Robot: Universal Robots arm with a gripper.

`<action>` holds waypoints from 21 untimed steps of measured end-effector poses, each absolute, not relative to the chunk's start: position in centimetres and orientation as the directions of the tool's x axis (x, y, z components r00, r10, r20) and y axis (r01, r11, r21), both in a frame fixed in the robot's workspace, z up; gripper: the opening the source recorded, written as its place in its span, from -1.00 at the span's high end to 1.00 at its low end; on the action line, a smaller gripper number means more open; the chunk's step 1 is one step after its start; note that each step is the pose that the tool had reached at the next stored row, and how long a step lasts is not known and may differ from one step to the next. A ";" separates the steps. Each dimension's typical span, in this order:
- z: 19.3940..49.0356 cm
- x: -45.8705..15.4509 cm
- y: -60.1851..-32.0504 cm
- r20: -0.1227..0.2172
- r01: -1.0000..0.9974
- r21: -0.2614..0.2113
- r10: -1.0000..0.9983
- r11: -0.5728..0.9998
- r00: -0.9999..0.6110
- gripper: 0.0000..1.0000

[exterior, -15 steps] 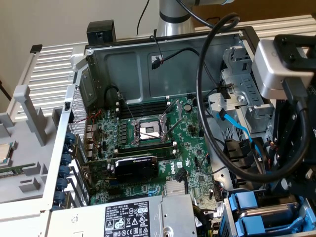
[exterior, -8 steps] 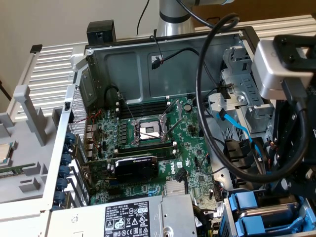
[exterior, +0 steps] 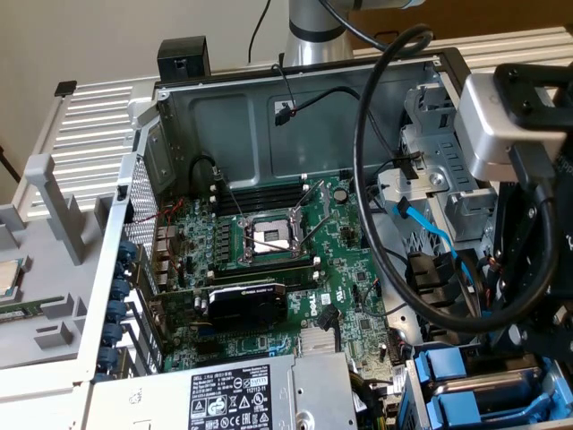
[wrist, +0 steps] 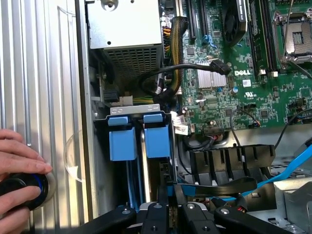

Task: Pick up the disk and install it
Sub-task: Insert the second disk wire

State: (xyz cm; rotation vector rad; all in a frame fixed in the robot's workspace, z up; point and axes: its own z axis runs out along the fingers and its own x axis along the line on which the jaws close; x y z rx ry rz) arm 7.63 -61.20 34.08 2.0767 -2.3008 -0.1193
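Hand (wrist: 168,197), apparently tight around the blue-railed disk (wrist: 157,141), inside open computer case (exterior: 233,116) on ribbed grey table (exterior: 94,112).

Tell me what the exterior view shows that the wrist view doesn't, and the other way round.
Exterior view alone: the open computer case's back wall, the black graphics card and a loose chip off to that view's left. Wrist view alone: a person's hand on a black knob beside the case. Both: the green motherboard, the processor socket, the power supply box and blue drive rails.
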 end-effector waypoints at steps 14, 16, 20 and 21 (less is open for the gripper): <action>34.1 7.5 -61.3 -0.024 -0.993 0.067 -0.994 0.101 -0.103 0.67; 34.1 7.5 -61.3 -0.024 -0.993 0.065 -0.994 0.101 -0.103 0.67; 34.1 7.3 -61.3 -0.024 -0.993 0.065 -0.994 0.101 -0.103 0.67; 34.0 7.3 -61.3 -0.024 -0.993 0.065 -0.994 0.101 -0.103 0.67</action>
